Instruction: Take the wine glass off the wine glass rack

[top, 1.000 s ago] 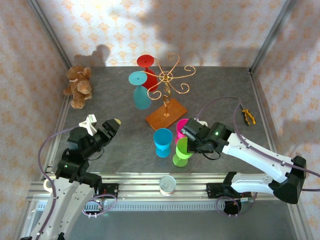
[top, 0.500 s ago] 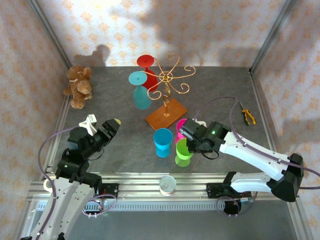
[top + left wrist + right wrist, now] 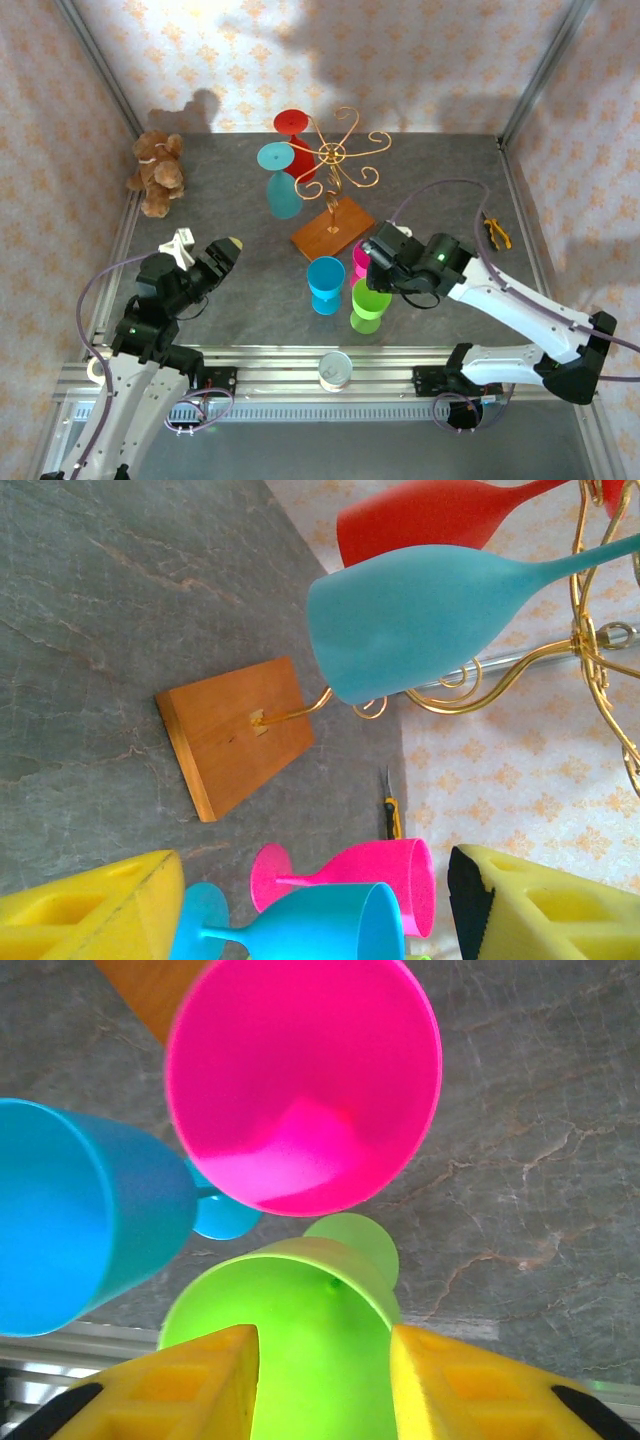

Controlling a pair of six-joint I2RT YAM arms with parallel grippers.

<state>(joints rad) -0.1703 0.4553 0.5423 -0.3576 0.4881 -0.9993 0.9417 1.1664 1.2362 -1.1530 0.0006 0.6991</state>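
Note:
The wine glass rack (image 3: 333, 155) is a gold wire stand on a square wooden base (image 3: 333, 230) (image 3: 232, 732) at mid-table. A red wine glass (image 3: 293, 127) (image 3: 430, 515) and a teal wine glass (image 3: 282, 190) (image 3: 420, 620) hang from its arms. A blue glass (image 3: 326, 283) (image 3: 70, 1220), a pink glass (image 3: 360, 258) (image 3: 300, 1080) and a green glass (image 3: 369, 303) (image 3: 300, 1310) stand upright in front of the base. My right gripper (image 3: 374, 270) (image 3: 322, 1380) hovers open just over the green glass's rim, fingers apart on either side. My left gripper (image 3: 226, 248) (image 3: 310, 910) is open and holds nothing, left of the glasses.
A teddy bear (image 3: 157, 172) lies at the far left edge. Yellow-handled pliers (image 3: 495, 232) (image 3: 392, 815) lie near the right wall. A round white tin (image 3: 335, 370) sits on the front rail. Patterned walls and metal posts enclose the table.
My right gripper has opened and let go of the green glass, which now stands on the table. It has drawn slightly up and back. The left arm has not moved.

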